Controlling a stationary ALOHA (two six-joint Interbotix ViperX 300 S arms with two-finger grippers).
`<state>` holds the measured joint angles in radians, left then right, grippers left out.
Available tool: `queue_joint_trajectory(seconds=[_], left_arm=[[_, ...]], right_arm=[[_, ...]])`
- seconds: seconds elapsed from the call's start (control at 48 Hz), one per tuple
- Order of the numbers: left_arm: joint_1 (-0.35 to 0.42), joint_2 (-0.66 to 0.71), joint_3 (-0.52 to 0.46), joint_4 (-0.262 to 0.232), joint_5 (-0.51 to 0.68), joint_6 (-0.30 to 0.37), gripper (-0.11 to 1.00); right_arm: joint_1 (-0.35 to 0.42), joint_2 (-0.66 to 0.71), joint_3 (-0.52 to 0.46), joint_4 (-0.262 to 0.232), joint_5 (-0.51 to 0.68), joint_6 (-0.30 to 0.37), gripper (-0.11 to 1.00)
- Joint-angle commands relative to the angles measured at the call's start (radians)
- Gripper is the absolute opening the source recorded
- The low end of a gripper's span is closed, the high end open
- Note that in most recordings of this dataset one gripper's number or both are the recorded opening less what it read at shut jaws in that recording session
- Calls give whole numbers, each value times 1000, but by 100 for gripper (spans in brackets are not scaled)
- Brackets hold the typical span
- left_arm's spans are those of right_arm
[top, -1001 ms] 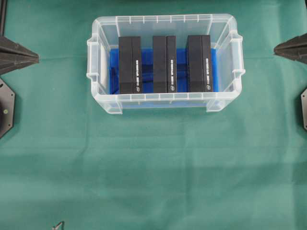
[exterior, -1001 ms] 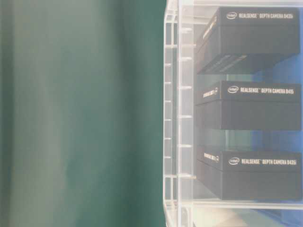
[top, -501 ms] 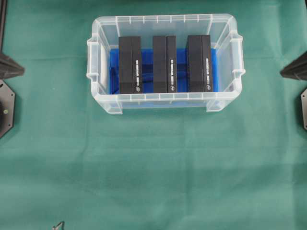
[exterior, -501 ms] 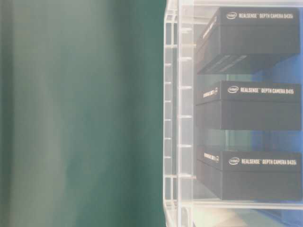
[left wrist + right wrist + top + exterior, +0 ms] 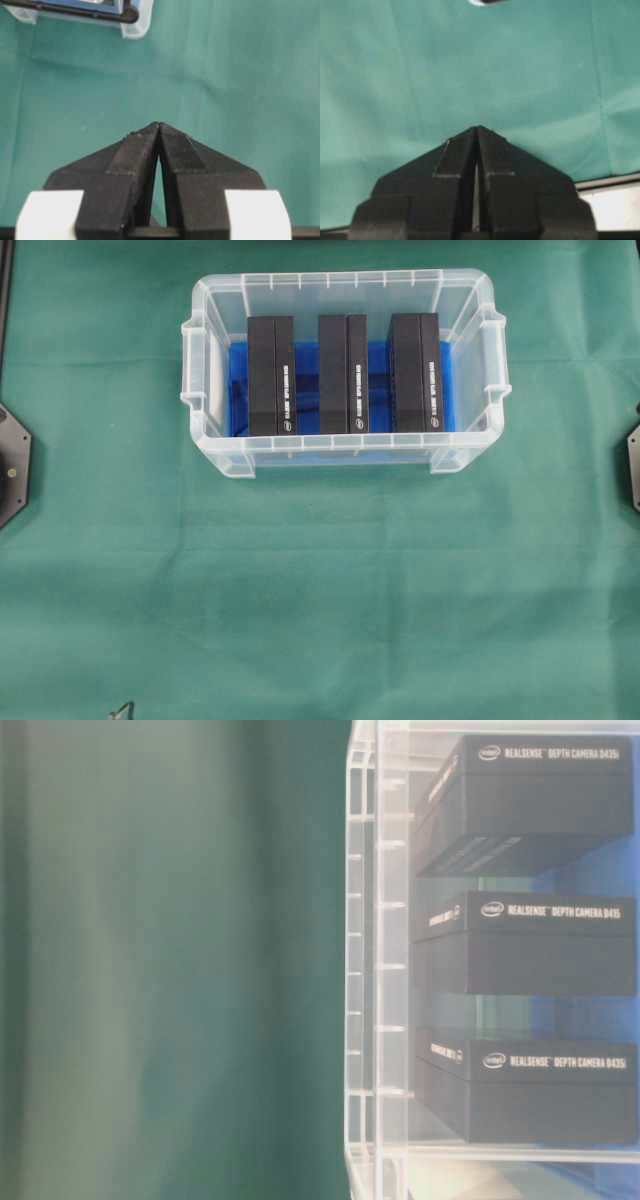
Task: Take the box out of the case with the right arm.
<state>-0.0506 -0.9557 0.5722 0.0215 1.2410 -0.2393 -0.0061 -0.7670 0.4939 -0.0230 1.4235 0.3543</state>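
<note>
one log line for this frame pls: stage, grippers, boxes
stage: pre-reach | right gripper: shut, empty, over green cloth | left gripper: shut, empty | case: three black boxes inside, untouched

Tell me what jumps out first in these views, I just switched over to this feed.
The large clear plastic tub with a blue-lined bottom sits at the top centre of the green cloth, holding three black rectangular boxes side by side, apart from each other. Both grippers are shut over bare cloth: the left gripper has the tub's corner just ahead, while the right gripper holds nothing.
</note>
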Motion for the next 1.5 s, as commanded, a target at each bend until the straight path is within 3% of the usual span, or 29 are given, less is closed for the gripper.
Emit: queue_joint_trajectory(seconds=[0.0,0.146,0.209,0.521,0.605,0.667,0.918,1.043,1.335,1.481], left_arm=[[-5,11,-26,2,-3,-2,0],[-5,11,-26,2,-2,-2,0],[-5,11,-26,2,-3,-3,0],[-5,11,-26,2,-2,-3,0],[-5,11,-26,2,-2,-2,0],[-5,11,-26,2,-3,-2,0],[-5,11,-25,2,-3,-2,0],[-5,11,-25,2,-3,-2,0],[-5,11,-26,2,-2,-3,0],[-5,9,-26,2,-3,-2,0]], right_arm=[[-3,2,-28,-8,2,6,0],[-2,6,-29,-9,6,106,0],[-3,12,-29,-9,8,221,0],[-3,38,-32,-40,97,939,0],[-3,38,-35,-40,141,1071,0],[-3,38,-34,-38,164,1118,0],[-6,67,-49,-49,170,1124,0],[-58,77,-52,-69,170,1097,0],[-293,101,-58,-72,138,850,0],[-359,138,-64,-69,133,729,0]])
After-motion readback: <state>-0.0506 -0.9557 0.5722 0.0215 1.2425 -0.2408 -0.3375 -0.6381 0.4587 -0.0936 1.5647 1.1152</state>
